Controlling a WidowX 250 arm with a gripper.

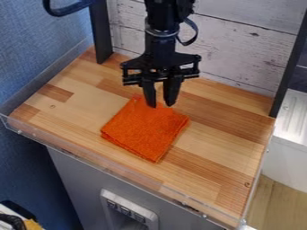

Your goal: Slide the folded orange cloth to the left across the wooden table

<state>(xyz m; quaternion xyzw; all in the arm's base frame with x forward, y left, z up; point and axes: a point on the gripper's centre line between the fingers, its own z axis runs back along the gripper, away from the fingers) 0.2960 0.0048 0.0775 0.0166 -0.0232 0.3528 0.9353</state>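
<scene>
One end effector (pixel 161 105) hung over the cloth's far edge, its fingers a narrow gap apart, nothing seen gripped; contact could not be told. From it the folded orange cloth (pixel 144 132) lay below, toward the camera and slightly image-left, roughly square, no clear long axis, turned cornerwise on the worktop (pixel 219 134).

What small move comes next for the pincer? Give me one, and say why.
Probably ease the pincer slightly down, fingers apart: they hang open over the far edge of the orange cloth, which lies flat and folded on the wooden surface. Whether the tips already touch the cloth, I can't tell, so a gentle move seems wise.
</scene>
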